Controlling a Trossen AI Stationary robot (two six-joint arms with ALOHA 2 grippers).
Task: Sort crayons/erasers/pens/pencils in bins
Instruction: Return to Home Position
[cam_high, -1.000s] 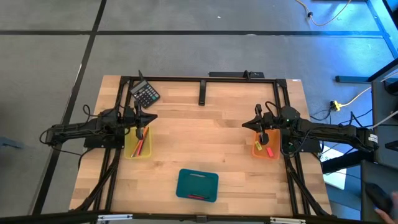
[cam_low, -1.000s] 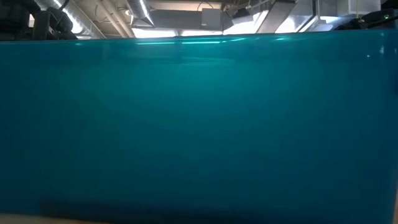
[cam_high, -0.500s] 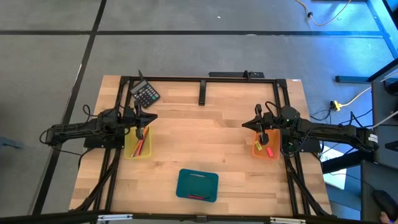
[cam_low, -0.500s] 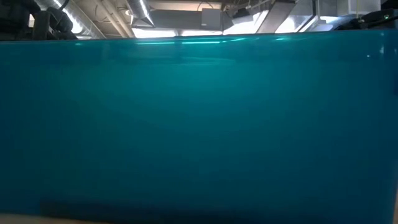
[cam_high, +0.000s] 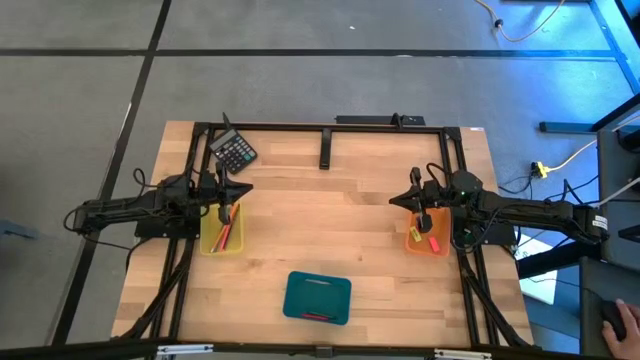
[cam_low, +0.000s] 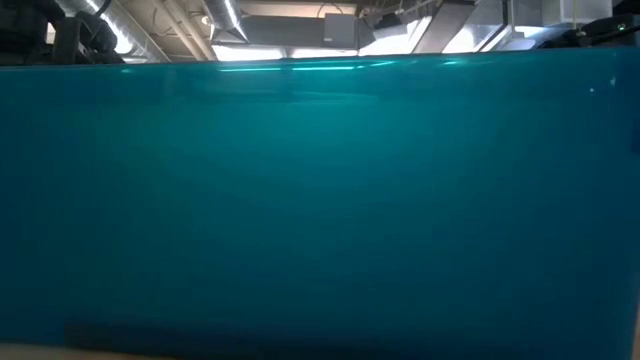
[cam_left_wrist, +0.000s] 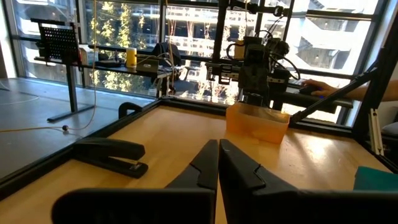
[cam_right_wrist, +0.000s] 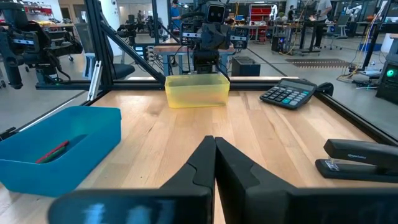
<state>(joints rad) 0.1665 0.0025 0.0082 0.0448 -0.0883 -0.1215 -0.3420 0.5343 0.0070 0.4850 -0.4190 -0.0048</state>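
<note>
Both arms hold still above the table with nothing in their fingers. My left gripper (cam_high: 247, 187) is shut beside the yellow bin (cam_high: 221, 236), where long red and orange sticks (cam_high: 225, 236) lie; whether they are pens or pencils I cannot tell. My right gripper (cam_high: 392, 201) is shut beside the orange bin (cam_high: 427, 240), which holds a red eraser (cam_high: 434, 243) and a yellow eraser (cam_high: 415, 234). The teal bin (cam_high: 317, 297) stands near the front edge with a reddish crayon (cam_high: 318, 316) lying in it. The yellow bin (cam_right_wrist: 197, 90) and teal bin (cam_right_wrist: 59, 146) also show in the right wrist view, the orange bin (cam_left_wrist: 257, 122) in the left wrist view.
A black calculator (cam_high: 232, 150) lies at the far left and a black stapler (cam_high: 325, 150) at the far middle. A dark frame (cam_high: 330, 127) runs around the table. The teal bin's wall (cam_low: 320, 200) fills the low view. Bare wood lies between the bins.
</note>
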